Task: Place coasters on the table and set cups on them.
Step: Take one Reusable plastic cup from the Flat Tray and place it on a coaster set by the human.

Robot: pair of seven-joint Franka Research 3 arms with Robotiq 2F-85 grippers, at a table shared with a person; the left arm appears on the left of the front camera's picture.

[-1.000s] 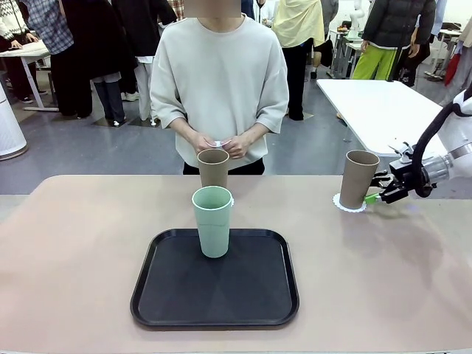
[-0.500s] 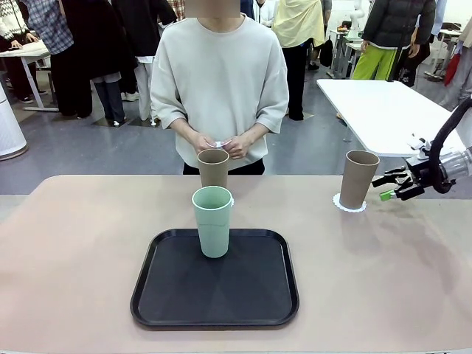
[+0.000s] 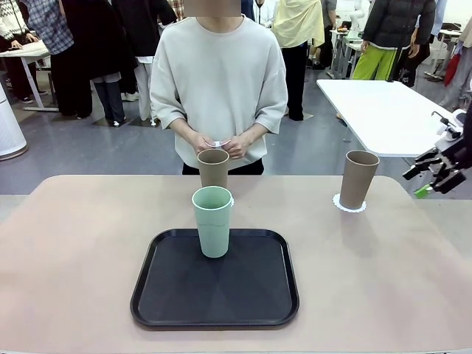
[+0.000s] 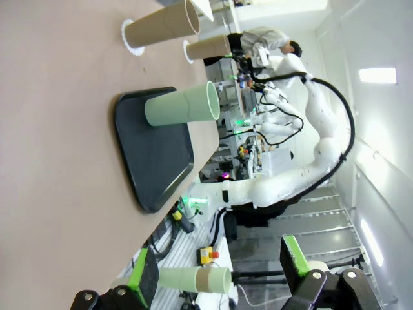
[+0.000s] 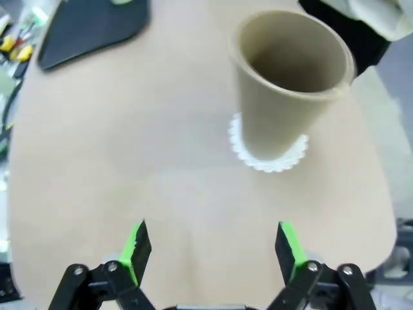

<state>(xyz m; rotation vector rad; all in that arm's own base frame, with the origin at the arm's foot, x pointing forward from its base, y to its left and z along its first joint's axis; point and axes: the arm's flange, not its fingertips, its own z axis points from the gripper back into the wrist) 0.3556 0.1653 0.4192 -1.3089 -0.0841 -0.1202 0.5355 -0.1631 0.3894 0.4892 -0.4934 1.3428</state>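
Since a second earlier, we saw the right tool (image 3: 413,184) draw back from the brown cup (image 3: 358,179). It had been just beside the cup's base. It then hung raised over the right edge of the surface (image 3: 74,243), well apart from the cup. Its jaws stood wide apart and held nothing. The cup had not shifted: it stood upright on its coaster (image 3: 341,204), near the far right of the surface, the scalloped rim showing around its base.

The rest was unchanged. The mint cup (image 3: 212,221) stood upright at the far middle of the black tray (image 3: 214,295). The second brown cup (image 3: 213,168) stood just beyond it, its base hidden from us. The person's hands (image 3: 203,141) held a small white thing above that cup.

The left tool (image 4: 219,268) was spread wide and empty, off the near left of the surface.

We saw bare surface to the left and right of the tray, and open room between the tray and the right cup.
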